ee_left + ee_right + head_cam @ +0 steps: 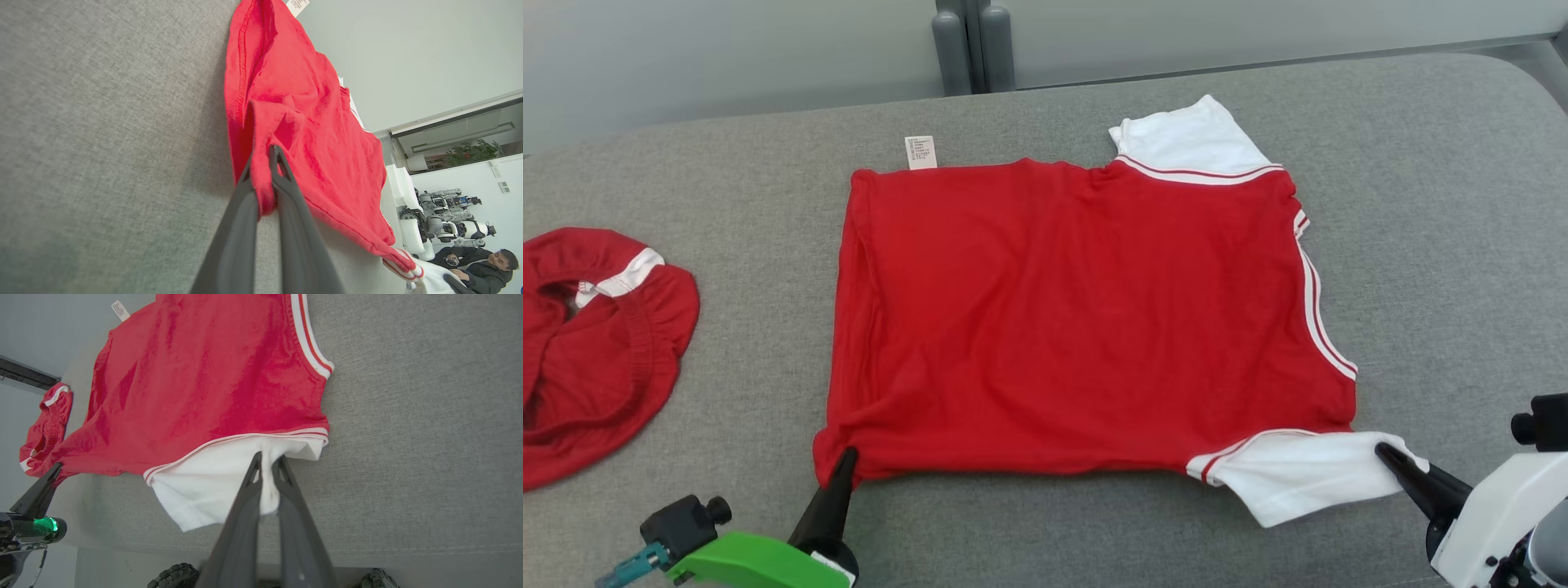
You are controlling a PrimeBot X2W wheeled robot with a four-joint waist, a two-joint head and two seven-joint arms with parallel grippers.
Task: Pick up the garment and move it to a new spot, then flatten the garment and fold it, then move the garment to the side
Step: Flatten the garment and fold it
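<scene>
The garment point(1086, 318) is a red shirt with white sleeves and red-and-white trim, spread flat across the grey cushion point(1437, 212). My left gripper point(848, 459) is shut on the garment's near left red corner; the left wrist view shows red cloth point(261, 192) pinched between the two dark fingers. My right gripper point(1384, 453) is shut on the near white sleeve point(1298, 478); in the right wrist view a fold of white cloth point(267, 486) sits between its fingers. A white label point(920, 153) sticks out at the far edge.
A second red garment point(592, 343) with a white band lies crumpled at the cushion's left end. The cushion's front edge point(367, 549) runs just below the sleeve. A person point(482, 265) sits in the room beyond, near other robots point(445, 216).
</scene>
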